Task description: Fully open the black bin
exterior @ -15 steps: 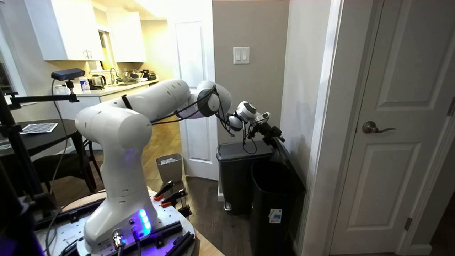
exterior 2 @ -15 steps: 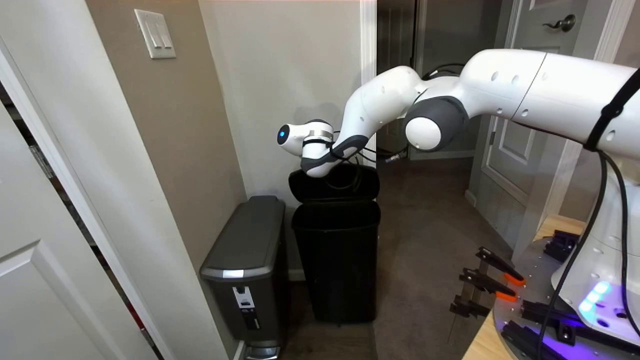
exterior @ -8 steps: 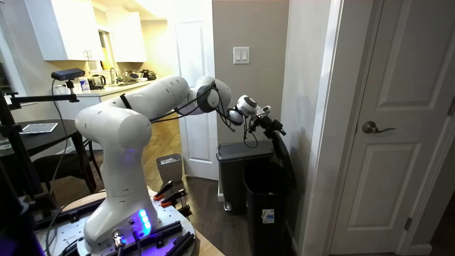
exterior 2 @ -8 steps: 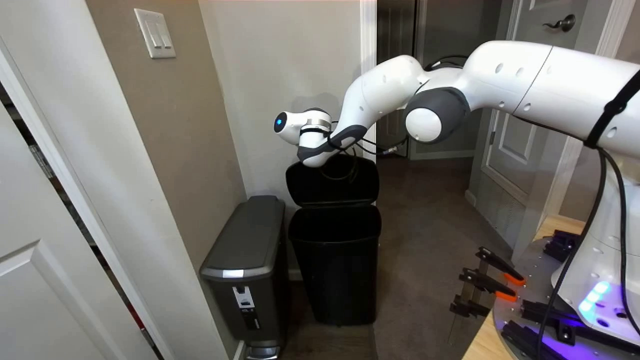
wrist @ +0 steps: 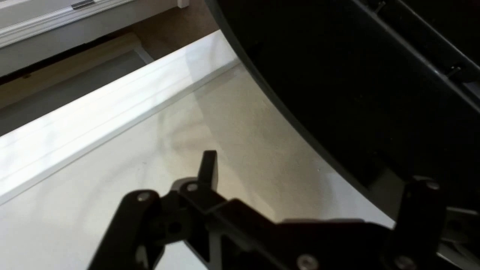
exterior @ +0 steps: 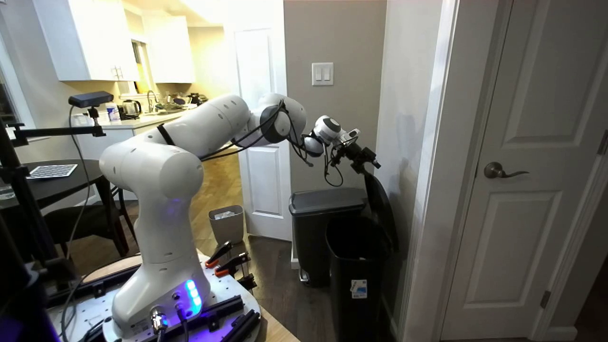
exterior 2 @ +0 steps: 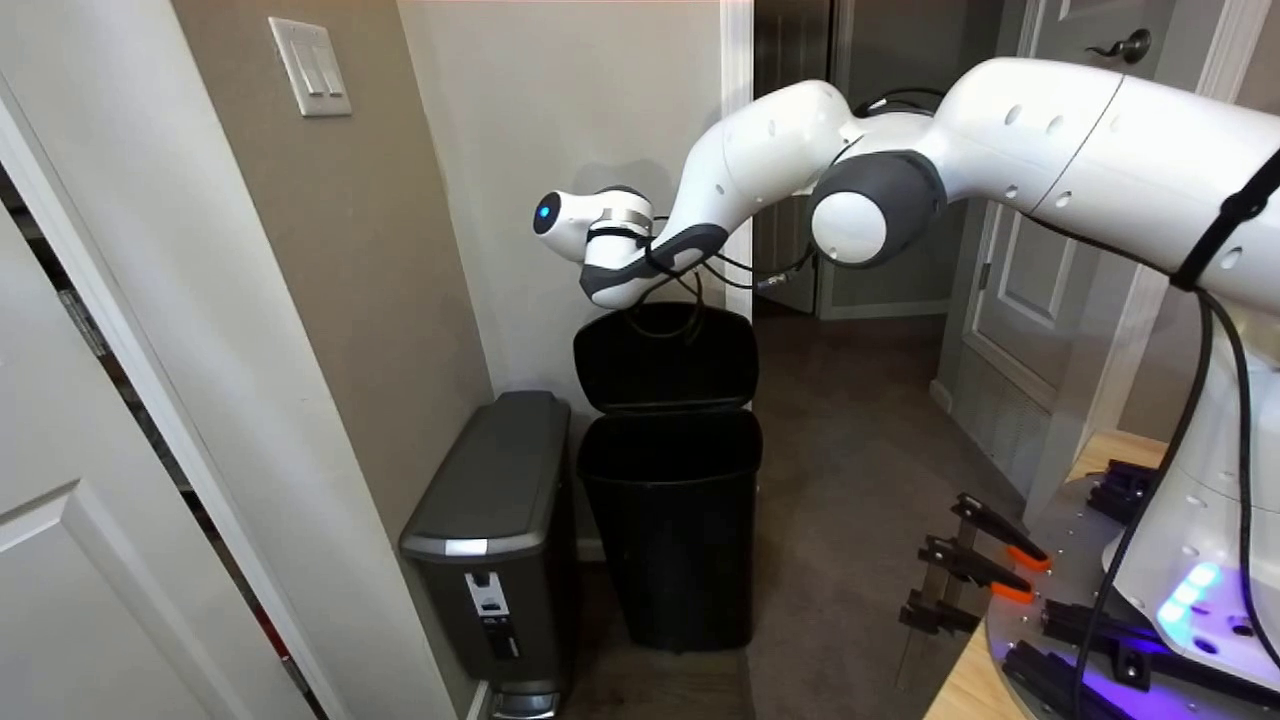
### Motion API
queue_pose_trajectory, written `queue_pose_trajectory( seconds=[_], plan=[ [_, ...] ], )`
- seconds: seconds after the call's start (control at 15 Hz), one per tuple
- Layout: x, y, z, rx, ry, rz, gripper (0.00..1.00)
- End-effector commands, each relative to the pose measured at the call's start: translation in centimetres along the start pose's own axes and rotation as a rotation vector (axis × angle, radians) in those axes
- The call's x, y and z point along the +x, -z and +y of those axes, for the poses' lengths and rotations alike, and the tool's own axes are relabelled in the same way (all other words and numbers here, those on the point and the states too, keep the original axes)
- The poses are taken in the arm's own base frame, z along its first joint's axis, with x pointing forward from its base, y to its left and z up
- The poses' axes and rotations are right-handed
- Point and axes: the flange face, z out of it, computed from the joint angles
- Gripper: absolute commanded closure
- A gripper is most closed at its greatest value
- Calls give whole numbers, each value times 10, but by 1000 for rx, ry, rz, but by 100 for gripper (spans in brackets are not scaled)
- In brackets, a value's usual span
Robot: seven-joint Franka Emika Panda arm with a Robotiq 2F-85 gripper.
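The tall, black, rectangular plastic bin (exterior 2: pixel 672 555), its hinged black lid (exterior 2: pixel 668 365) tilted up, stands just beside the dark grey pedal bin (exterior 2: pixel 500 556). The black bin's small pale label (exterior: pixel 359 289) shows only in an exterior view; only the wrist view clearly shows the black two-fingered gripper (wrist: pixel 315 165) spread wide, the lid's rim seen between its fingers (wrist: pixel 208 170), contact unclear. The black bin's body is below the gripper.

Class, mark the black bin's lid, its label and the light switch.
Lid (exterior 2: pixel 665 374): in an exterior view, inner face.
Label (exterior: pixel 359 289): in an exterior view, middle.
Light switch (exterior: pixel 322 74): in an exterior view, plate centre.
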Motion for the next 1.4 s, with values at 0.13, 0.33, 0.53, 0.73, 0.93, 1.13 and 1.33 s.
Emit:
queue_pose_trajectory(
  seconds=[0.13, 0.33, 0.53, 0.73, 0.93, 1.13, 1.33],
  plan=[
    [-5, 0, 8, -20, -15, -34, 0],
    [-9, -12, 6, -9, -11, -49, 0],
    [-13, -24, 6, -13, -6, -65, 0],
    [-16, -32, 8, -19, -5, -76, 0],
    [-15, -35, 1, -32, 22, -62, 0],
    [-15, -35, 2, -33, 22, -64, 0],
    [-15, -35, 2, -33, 22, -64, 0]
  ],
)
